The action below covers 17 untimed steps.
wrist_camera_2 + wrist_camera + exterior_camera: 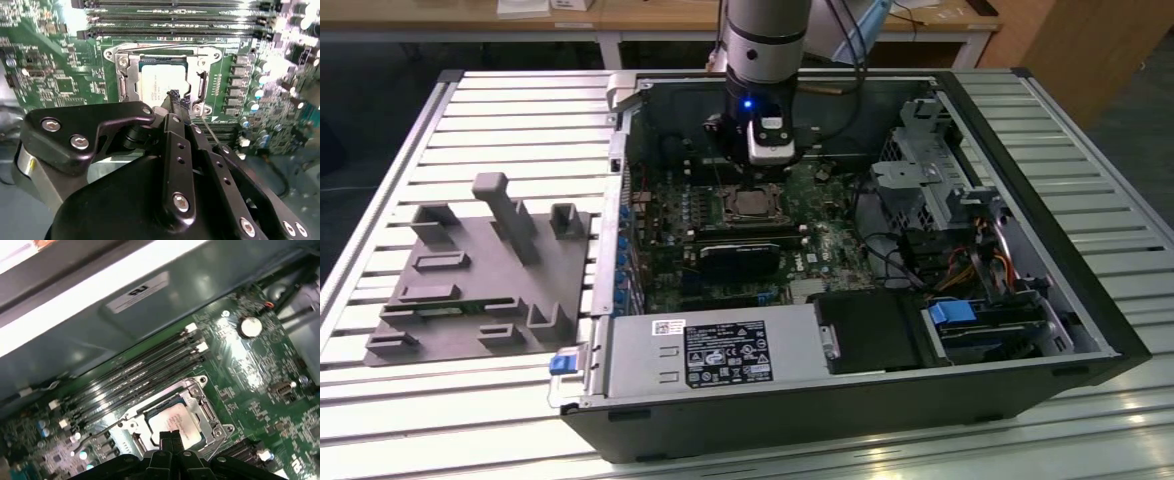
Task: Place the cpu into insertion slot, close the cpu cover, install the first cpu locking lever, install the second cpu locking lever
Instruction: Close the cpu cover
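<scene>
Starts at the exterior view's left with a grey moulded tray [480, 270] on the slatted table [520, 110], set close beside the open computer case [854, 415], probably to keep part holders near yet clear of the arm. Moving rightward, finds the green motherboard [670, 240] lying flat in the case, facing up for access from above. Near the board's middle, meets the gripper [755, 186] pointing straight down over the insertion slot [165, 61], a stance suited to pressing or nudging small parts. Shows the cpu [155, 82] already seated in that slot, silver top up, framed by the cpu cover [126, 75] lying down around it, the chip visible through the square window. Has the fingertips [173, 96] pressed together with nothing seen between them, poised at the cpu's edge beside the cover's rim; impossible to tell whether touching or just above. In the first wrist view, picks out a thin wire lever [97, 434] angling away from a corner of the cover, so judged not yet latched, putting the work at the lever stage. Further right in the exterior view, passes a metal drive cage [921, 180] and loose cables [987, 265] kept against the case wall, well apart from the socket and out of the gripper's path.
</scene>
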Available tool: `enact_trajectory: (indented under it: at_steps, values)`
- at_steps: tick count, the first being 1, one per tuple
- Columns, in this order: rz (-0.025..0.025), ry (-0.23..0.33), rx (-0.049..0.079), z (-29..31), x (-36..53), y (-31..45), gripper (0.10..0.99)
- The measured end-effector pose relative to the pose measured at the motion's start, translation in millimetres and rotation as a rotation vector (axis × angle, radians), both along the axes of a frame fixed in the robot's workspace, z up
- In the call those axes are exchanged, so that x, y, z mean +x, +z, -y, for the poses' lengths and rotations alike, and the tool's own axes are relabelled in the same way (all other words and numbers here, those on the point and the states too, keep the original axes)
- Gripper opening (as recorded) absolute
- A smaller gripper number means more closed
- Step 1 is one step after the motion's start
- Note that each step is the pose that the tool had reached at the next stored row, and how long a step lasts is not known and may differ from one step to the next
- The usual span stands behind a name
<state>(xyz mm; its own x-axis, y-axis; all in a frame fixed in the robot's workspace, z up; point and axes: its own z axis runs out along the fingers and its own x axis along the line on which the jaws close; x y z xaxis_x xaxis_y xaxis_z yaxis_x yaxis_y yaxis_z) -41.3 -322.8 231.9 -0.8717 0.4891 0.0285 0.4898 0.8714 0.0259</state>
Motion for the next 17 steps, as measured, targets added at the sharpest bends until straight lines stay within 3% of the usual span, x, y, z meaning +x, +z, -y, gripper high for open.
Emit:
enact_trajectory:
  at_steps: [17]
  values:
    - [-0.0001, 0.309, 0.000, 0.0, 0.0, -0.6, 0.102]
